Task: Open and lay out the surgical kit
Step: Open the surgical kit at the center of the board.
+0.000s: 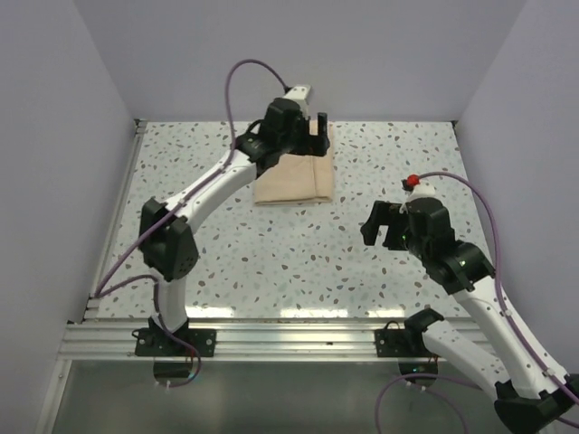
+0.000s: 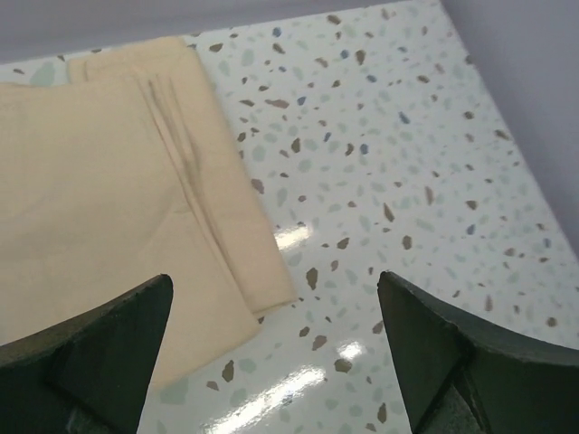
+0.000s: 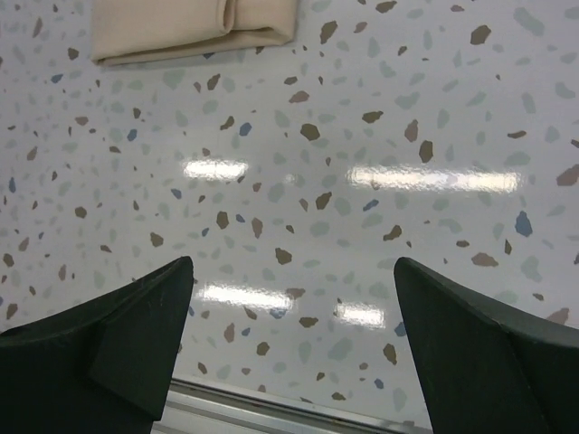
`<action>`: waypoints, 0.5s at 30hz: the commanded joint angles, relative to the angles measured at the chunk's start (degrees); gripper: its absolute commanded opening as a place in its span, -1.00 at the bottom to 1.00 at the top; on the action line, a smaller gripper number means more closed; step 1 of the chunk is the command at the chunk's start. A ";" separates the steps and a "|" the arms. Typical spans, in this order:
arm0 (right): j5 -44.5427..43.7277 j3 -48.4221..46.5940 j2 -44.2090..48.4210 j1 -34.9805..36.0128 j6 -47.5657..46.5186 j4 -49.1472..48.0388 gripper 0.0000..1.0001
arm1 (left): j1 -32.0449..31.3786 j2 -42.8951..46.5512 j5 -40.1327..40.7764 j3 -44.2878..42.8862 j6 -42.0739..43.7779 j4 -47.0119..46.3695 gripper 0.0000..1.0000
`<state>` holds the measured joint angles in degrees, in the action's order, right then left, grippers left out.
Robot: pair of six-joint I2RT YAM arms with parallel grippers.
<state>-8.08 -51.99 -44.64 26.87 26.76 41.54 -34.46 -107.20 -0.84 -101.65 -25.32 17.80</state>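
Note:
The surgical kit is a folded tan cloth bundle (image 1: 294, 178) lying on the speckled table at the back centre. The steel tray, forceps and tweezers are hidden or out of view. My left gripper (image 1: 312, 131) hovers over the bundle's far right corner, open and empty. In the left wrist view the cloth (image 2: 109, 181) fills the left side, and the left gripper (image 2: 273, 280) stands over the cloth's corner and bare table. My right gripper (image 1: 384, 231) is open and empty, to the right of the bundle and nearer the front. In the right wrist view the cloth (image 3: 194, 23) lies far ahead of the right gripper (image 3: 291, 267).
White walls close in the table (image 1: 271, 262) at the left, back and right. A metal rail (image 1: 289, 334) runs along the near edge; it also shows in the right wrist view (image 3: 271, 407).

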 commanded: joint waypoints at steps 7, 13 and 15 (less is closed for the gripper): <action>-4.84 0.22 5.00 -0.24 -0.13 7.15 0.94 | -7.38 -23.58 30.28 -25.79 4.58 27.37 0.99; -5.72 -0.22 6.50 -0.15 -0.05 8.38 0.95 | -8.87 -27.10 34.33 -22.03 4.75 27.46 0.99; -5.90 -0.48 5.54 -0.15 -0.31 8.38 0.95 | -8.87 -27.45 33.28 -20.62 4.67 25.97 0.99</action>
<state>-12.73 -51.94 -37.85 26.87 26.57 49.06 -43.13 -135.33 28.99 -122.78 -21.39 43.70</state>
